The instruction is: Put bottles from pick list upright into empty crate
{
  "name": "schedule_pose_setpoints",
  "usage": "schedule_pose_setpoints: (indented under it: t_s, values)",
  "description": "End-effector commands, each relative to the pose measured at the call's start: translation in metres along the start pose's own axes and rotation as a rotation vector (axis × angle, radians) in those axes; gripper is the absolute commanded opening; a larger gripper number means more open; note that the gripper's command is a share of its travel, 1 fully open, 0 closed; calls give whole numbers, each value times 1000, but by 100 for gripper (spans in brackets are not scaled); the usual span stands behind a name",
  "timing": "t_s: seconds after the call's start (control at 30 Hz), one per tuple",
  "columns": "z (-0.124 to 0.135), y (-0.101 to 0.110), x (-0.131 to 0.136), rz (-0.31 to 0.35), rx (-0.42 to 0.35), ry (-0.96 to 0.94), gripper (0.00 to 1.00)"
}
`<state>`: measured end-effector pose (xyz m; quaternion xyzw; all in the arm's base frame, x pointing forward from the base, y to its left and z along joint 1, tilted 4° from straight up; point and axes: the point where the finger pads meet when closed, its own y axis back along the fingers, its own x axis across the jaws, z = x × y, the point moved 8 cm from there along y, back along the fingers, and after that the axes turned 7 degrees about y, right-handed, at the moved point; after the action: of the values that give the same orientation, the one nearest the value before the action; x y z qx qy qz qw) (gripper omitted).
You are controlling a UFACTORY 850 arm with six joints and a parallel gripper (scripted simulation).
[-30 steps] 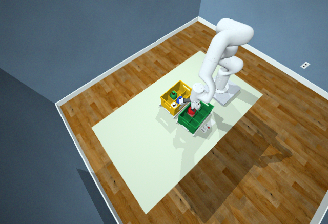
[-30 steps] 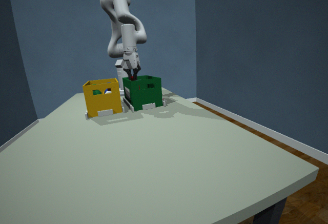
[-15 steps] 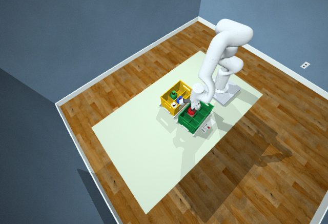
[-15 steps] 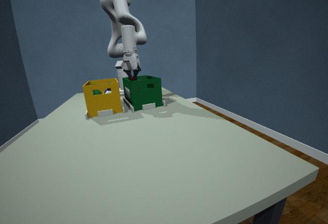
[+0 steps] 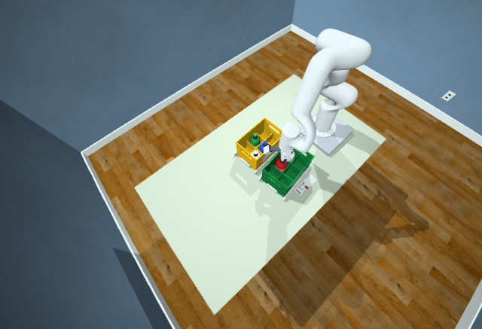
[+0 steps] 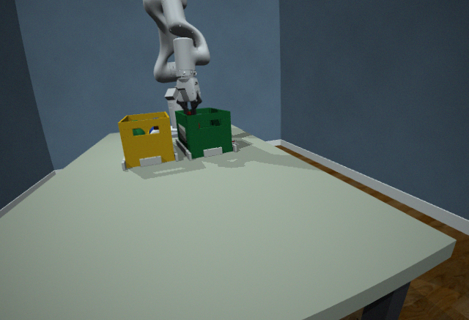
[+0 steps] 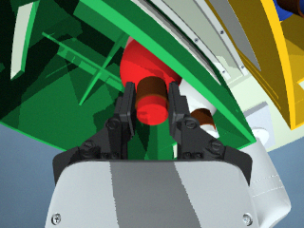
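Observation:
My gripper (image 7: 152, 93) is shut on the neck of a red bottle (image 7: 144, 72), which hangs upright inside a compartment of the green crate (image 5: 288, 172). In the top view the red bottle (image 5: 280, 164) sits low in the crate's middle cell on the side nearest the yellow crate (image 5: 261, 141). The gripper (image 6: 188, 109) reaches just to the green crate's (image 6: 204, 131) rim. The yellow crate holds a green bottle (image 5: 254, 138), a blue bottle (image 5: 263, 145) and a white bottle (image 5: 255, 153). The pick list (image 5: 304, 187) lies beside the green crate.
The robot base (image 5: 330, 132) stands behind the crates. Grey brackets hold both crates on the pale table. The yellow crate (image 6: 146, 138) stands close left of the green one in the exterior view.

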<state>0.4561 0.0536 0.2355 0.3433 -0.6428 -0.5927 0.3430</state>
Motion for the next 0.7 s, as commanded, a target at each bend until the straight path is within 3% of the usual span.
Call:
schedule_pose_setpoints:
  t_s: [0.0,0.67]
  values:
    - [-1,-1,0,-1,2,0,0]
    - [-1,-10,0,-1,2,0,0]
